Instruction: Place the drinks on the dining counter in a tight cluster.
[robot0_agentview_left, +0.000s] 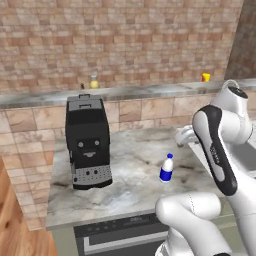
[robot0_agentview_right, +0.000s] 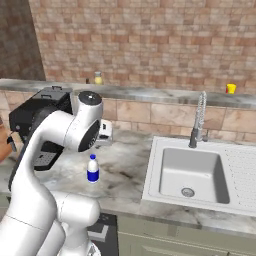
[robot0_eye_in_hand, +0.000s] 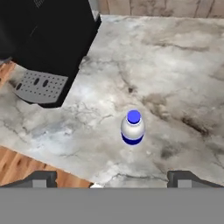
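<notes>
A small blue-and-white bottle stands upright on the marble counter with the brick backsplash. My gripper hangs above it and back towards the counter's front edge. It is open, with nothing between its wide-set dark fingertips, and does not touch the bottle. A yellow bottle with a pale cap stands far back on the raised ledge. The dining counter is out of view.
A black coffee machine stands left of the blue-and-white bottle. To the right lie a sink and its faucet. A small yellow object sits on the ledge behind the faucet. Wooden floor shows past the counter's edge.
</notes>
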